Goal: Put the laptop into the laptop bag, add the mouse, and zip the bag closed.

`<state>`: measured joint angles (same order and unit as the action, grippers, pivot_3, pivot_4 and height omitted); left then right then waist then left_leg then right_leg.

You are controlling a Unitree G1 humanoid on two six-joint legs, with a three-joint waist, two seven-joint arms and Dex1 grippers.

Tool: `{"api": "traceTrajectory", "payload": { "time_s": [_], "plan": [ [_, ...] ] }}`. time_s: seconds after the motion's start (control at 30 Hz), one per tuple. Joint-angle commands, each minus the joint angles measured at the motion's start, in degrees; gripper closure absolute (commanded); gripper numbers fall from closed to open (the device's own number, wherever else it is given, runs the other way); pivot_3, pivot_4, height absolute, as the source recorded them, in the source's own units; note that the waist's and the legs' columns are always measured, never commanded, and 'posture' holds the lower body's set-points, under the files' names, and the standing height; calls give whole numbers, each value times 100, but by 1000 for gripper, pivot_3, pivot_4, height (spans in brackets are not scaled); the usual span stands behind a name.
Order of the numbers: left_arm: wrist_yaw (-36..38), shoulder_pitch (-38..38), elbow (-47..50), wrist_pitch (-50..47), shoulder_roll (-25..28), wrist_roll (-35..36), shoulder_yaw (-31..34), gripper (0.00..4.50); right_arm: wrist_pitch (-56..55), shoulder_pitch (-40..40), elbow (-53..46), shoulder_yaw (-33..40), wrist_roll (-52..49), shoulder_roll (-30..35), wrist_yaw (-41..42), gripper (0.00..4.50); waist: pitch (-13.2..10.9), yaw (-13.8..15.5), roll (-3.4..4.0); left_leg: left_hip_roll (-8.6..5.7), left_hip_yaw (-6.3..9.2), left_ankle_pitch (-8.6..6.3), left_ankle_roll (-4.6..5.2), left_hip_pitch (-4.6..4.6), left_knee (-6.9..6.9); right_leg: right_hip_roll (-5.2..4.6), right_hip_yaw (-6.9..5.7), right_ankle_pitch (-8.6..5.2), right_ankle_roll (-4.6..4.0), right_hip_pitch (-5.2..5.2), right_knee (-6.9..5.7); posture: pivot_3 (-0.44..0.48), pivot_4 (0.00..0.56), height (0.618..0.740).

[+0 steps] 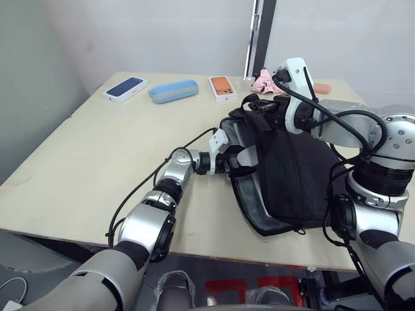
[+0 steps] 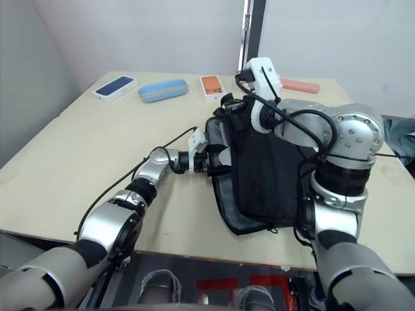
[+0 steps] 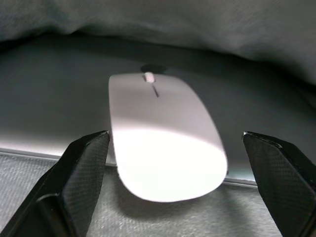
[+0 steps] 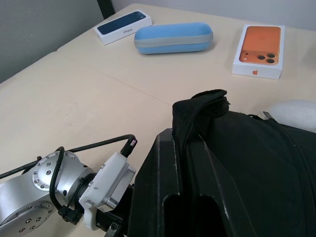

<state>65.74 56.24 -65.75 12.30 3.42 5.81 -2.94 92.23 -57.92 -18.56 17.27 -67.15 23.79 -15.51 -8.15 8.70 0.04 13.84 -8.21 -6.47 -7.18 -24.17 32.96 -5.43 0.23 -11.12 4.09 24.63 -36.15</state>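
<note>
Left wrist view showed the mouse lying flat between my left fingers, which stood wide apart and clear of it on both sides. It rested on the silver laptop, its near end hanging past the laptop's edge, with dark bag fabric drooping over the far side. So both sat inside the bag, just within its open mouth.

From my head I saw the bag lying on the table, toward my right, its opening turned to my left. My left gripper reached into that mouth. My right gripper was at the bag's far top corner, and the right wrist view showed a black strap handle pinched between its fingers, which were closed on it and held the flap up.

Along the far edge of the table lay a dark blue phone box, a light blue case and an orange phone box, all well apart from the bag. A pink thing lay just behind the bag beside my right wrist, and a salmon-coloured flat piece lay farther to the right. A black cable ran along my left forearm across the table.
</note>
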Motion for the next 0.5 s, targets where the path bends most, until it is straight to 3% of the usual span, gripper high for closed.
{"api": "traceTrajectory", "payload": {
  "time_s": [0.03, 0.33, 0.5],
  "plan": [
    [-77, 184, -50, 90, -4, -23, 84, 1142, 27, -124, -272, 212, -131, 7, -55, 4500, 0, 2, 0, 0, 0, 0, 0, -1, 0, 0, 0, 0, 1, 0, 0, 0, 150, 740],
    [-120, 266, -26, 144, -148, -29, 81, 4349, 27, -147, -244, 211, -140, -2, -63, 4500, 0, 19, 0, 0, 0, 0, 0, -1, 0, 0, 0, 1, 1, 0, 1, 0, 150, 740],
    [-165, 310, -37, 198, -299, -56, 59, 4349, 27, -161, -247, 197, -132, -42, -76, 4500, 0, 10, 0, 0, 0, 0, 0, -1, 0, 0, -1, 2, 3, 0, 1, 0, 150, 740]
  ]
}}
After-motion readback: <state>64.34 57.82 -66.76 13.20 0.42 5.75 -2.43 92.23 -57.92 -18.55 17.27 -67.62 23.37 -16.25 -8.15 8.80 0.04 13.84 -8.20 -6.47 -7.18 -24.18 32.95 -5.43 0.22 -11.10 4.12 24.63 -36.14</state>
